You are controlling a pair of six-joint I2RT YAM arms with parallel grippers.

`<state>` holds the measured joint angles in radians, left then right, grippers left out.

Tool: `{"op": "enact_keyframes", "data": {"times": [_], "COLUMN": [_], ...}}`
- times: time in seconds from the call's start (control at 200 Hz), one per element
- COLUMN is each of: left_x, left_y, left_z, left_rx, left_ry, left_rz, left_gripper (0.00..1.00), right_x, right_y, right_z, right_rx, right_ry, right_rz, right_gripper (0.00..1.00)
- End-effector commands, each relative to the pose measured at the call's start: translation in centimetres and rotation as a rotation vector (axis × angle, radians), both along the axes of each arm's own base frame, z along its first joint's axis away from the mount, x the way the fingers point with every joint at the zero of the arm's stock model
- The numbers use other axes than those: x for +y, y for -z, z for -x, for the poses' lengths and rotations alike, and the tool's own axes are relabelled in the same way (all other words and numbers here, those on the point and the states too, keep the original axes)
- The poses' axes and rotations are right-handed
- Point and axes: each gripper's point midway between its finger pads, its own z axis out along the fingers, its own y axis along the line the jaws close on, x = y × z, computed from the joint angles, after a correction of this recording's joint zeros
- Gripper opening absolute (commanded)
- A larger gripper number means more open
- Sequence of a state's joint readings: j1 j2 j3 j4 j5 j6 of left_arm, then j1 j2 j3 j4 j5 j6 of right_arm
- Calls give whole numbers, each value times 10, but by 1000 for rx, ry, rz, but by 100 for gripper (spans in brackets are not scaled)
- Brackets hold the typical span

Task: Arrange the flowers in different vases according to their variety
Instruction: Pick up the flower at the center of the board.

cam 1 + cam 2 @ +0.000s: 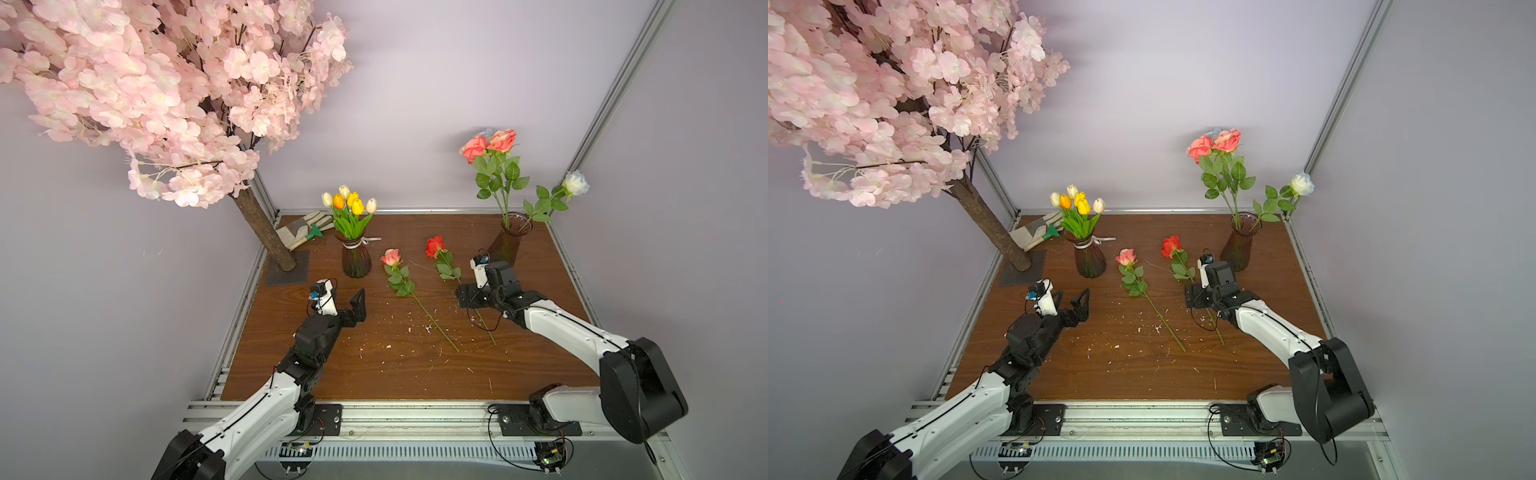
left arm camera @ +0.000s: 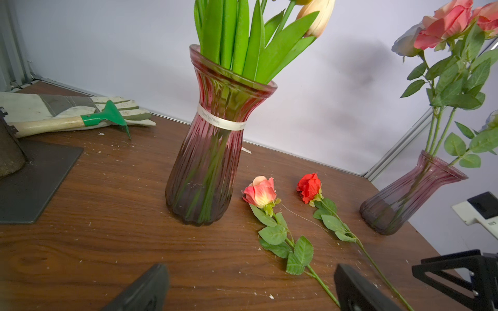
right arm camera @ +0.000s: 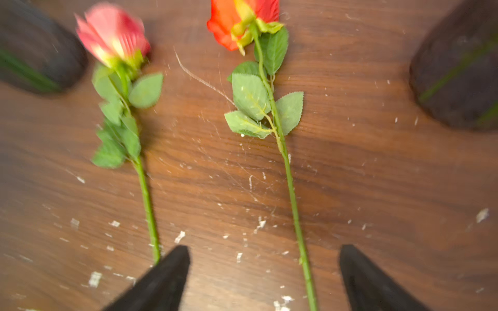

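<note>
Both top views show a ribboned vase [image 1: 356, 259] [image 1: 1089, 262] holding several tulips [image 1: 351, 203]. The plain vase [image 1: 508, 243] [image 1: 1239, 247] at the back right holds pink roses [image 1: 490, 143] and a white rose [image 1: 575, 183]. A pink rose [image 1: 391, 257] [image 2: 260, 192] and a red rose [image 1: 434, 246] [image 3: 242, 16] lie flat on the table between the vases. My right gripper [image 1: 467, 297] [image 3: 265, 261] is open, low over the red rose's stem, which runs between its fingers. My left gripper [image 1: 348, 300] [image 2: 250, 282] stands open and empty near the ribboned vase.
A big pink blossom tree [image 1: 166, 95] rises from a dark base plate [image 1: 289, 270] at the back left. A work glove [image 1: 299, 230] with a green hand rake [image 2: 105, 115] lies behind it. White flecks dot the wooden table [image 1: 374, 374]. Metal rails edge it.
</note>
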<state>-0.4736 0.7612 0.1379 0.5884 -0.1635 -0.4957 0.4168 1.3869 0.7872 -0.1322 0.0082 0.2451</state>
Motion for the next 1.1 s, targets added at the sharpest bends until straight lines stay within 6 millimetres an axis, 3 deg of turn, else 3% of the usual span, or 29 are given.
{"op": "enact_keyframes", "data": {"times": [0.0,0.165,0.35,0.636,0.851,0.946,1.091], "left_x": [0,-2,-3,-8,-10,-10,-10], "left_y": [-14,-13,-10,-8,-7,-7,-8], "left_z": [-3,-4,-5,-7,-8,-8,-7], "left_rx": [-40,-35,-27,-13,-6,-6,-11], "left_ry": [-10,-6,-2,17,23,27,25], "left_rz": [-8,-11,-15,-13,-14,-14,-13], "left_gripper": [100,100,100,100,100,100,100], "right_x": [-8,-8,-4,-6,-1,1,8], "right_y": [4,28,40,60,63,59,37], "right_z": [-18,-28,-39,-52,-59,-62,-65], "right_rx": [45,168,216,274,276,262,197], "right_ry": [-8,-42,-66,-73,-85,-85,-91], "right_rz": [138,248,282,349,347,338,284], "right_gripper": [77,60,57,39,23,4,0]}}
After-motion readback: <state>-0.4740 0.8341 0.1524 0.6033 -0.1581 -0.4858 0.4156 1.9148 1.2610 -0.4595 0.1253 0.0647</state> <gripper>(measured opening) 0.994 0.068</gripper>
